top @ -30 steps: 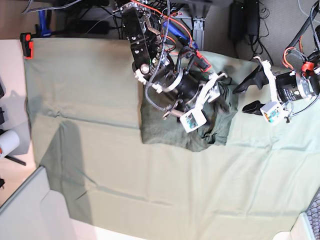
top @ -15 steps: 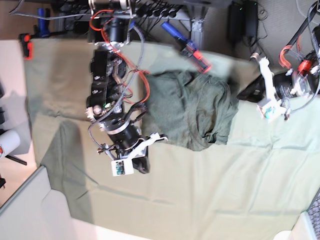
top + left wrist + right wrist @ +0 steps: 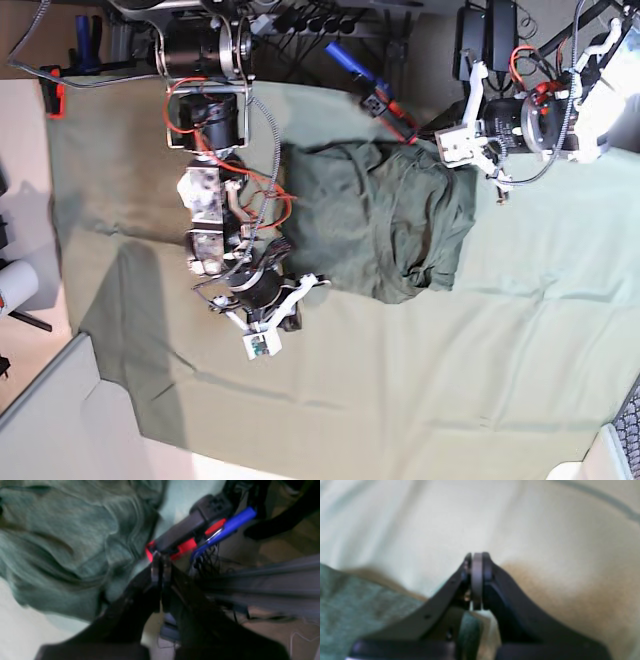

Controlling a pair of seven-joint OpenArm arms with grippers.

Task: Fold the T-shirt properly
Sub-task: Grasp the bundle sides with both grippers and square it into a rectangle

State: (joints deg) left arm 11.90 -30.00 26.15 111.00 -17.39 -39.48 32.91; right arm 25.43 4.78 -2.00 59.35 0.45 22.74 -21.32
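From the base view, a dark olive T-shirt (image 3: 385, 225) lies bunched and wrinkled on the paler green cloth (image 3: 400, 400) that covers the counter (image 3: 20, 130), near its far edge. The right gripper (image 3: 290, 312) hangs over bare cloth just beside the shirt's near-left corner. The left gripper (image 3: 462, 120) is raised at the shirt's far-right corner, beside a red and blue clamp (image 3: 375, 90) at the counter's edge. From here it is hard to tell how far either pair of jaws is open.

The left wrist view is blurred. It shows the left gripper (image 3: 160, 565) with its jaws pressed together and nothing between them. The shirt (image 3: 62, 545) fills the left of this view, apart from the jaws, and the red and blue clamp (image 3: 200, 535) sits just past the tips.

The right wrist view shows the right gripper (image 3: 477, 567) with jaws closed tip to tip, empty, over plain cloth (image 3: 545, 530). A shirt edge (image 3: 357, 610) shows at lower left, running under the gripper body.
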